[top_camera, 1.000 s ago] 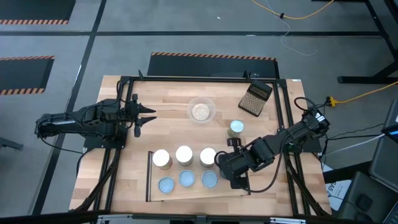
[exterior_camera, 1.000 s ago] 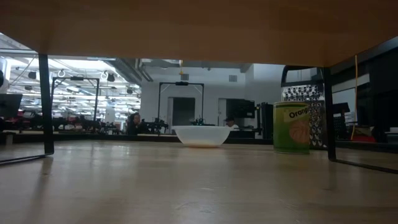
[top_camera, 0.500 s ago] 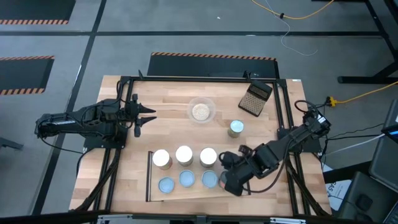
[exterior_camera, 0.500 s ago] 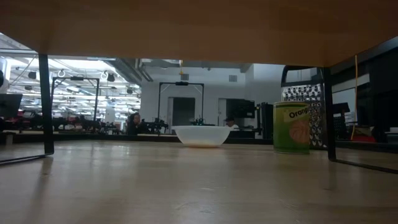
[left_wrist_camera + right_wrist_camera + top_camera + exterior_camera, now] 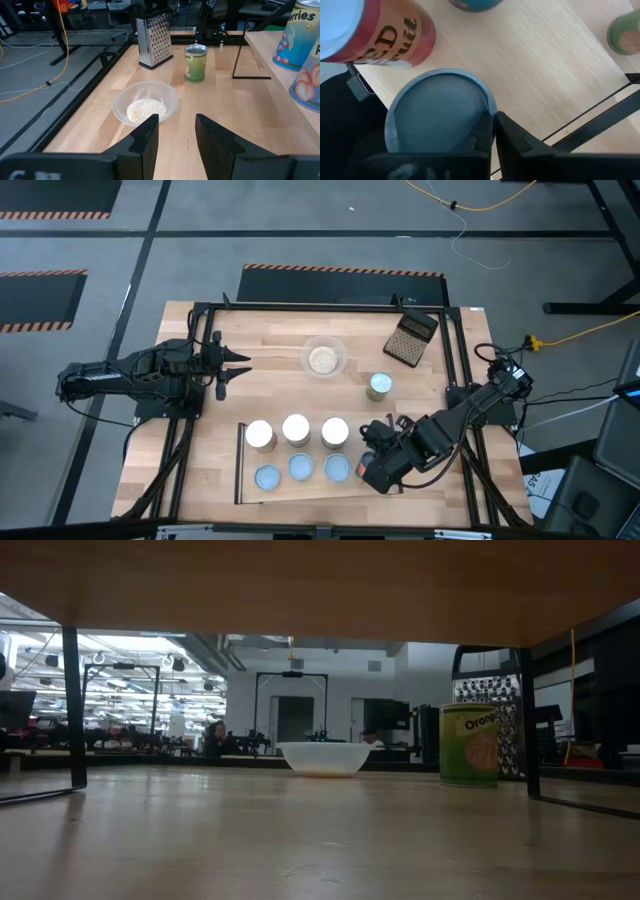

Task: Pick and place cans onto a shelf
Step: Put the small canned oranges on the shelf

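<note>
On the shelf [image 5: 245, 480], several cans stand upright: three white-topped [image 5: 296, 429] in the far row and three blue-topped [image 5: 301, 468] in the near row. A green-labelled can [image 5: 380, 386] stands alone on the table. My right gripper [image 5: 494, 134] points down at the shelf's right end, shut, with its tips at the rim of one more blue-topped can [image 5: 440, 112], which the arm partly hides in the high view. A red-labelled can [image 5: 375, 30] stands beside that one. My left gripper [image 5: 176, 125] waits open at the table's left, touching nothing. My right gripper's shut fingertips [image 5: 487, 131] come from above at the edge of the blue-topped can's rim [image 5: 489, 107]. I cannot tell whether they touch it. The can stands upright on the shelf board.
A clear bowl of grains [image 5: 324, 358] sits at the table's far middle. A metal grater [image 5: 411, 338] stands upright at the far right. Black frame bars [image 5: 200, 340] run along the table's edges. Bare wood lies between the bowl and the shelf.
My right gripper has rolled about the line it points along and has shifted a little toward the table's near right corner, staying shut over the shelf's right end. The cans in view have kept their places.
</note>
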{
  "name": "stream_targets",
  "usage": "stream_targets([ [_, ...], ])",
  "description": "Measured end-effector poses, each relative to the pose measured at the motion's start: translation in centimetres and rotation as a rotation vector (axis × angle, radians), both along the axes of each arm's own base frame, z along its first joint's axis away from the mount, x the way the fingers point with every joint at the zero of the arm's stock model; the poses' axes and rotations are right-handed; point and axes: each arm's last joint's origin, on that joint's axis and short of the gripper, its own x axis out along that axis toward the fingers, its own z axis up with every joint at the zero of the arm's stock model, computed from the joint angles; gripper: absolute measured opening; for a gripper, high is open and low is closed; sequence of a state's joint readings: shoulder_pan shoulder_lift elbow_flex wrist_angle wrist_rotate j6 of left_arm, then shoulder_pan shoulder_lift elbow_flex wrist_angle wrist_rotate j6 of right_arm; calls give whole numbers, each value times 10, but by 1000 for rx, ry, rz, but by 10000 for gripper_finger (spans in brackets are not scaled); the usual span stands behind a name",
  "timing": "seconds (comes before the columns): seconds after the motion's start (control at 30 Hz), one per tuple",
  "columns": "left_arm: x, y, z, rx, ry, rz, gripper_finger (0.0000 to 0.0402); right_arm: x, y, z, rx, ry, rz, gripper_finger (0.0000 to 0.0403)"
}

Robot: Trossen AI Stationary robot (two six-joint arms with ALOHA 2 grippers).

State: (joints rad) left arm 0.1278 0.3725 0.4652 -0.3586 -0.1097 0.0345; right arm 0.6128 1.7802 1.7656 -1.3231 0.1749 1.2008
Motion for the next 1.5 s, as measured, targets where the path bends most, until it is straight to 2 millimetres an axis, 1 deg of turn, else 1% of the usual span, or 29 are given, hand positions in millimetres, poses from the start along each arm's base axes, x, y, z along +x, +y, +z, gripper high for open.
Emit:
stream_targets([
  [0.27, 0, 0, 0, 1, 0, 0, 121, 1, 0, 13, 6, -47, -18, 13],
  [0.4, 0, 0, 0, 1, 0, 0, 121, 0, -1, 12, 10, -37, -54, 13],
  [0.57, 0, 0, 0, 1, 0, 0, 121, -1, -1, 12, 7, -32, -59, 13],
  [0.87, 0, 0, 0, 1, 0, -1, 121, -8, -6, 10, -36, 39, -89, 13],
  [1.0, 0, 0, 0, 1, 1, 0, 121, -7, -5, 10, -31, 32, -90, 13],
  [1.23, 0, 0, 0, 1, 0, 0, 121, -1, 0, 0, -36, 58, -81, 13],
  [1.5, 0, 0, 0, 3, 0, -1, 121, 0, 0, 0, -34, 62, -79, 14],
])
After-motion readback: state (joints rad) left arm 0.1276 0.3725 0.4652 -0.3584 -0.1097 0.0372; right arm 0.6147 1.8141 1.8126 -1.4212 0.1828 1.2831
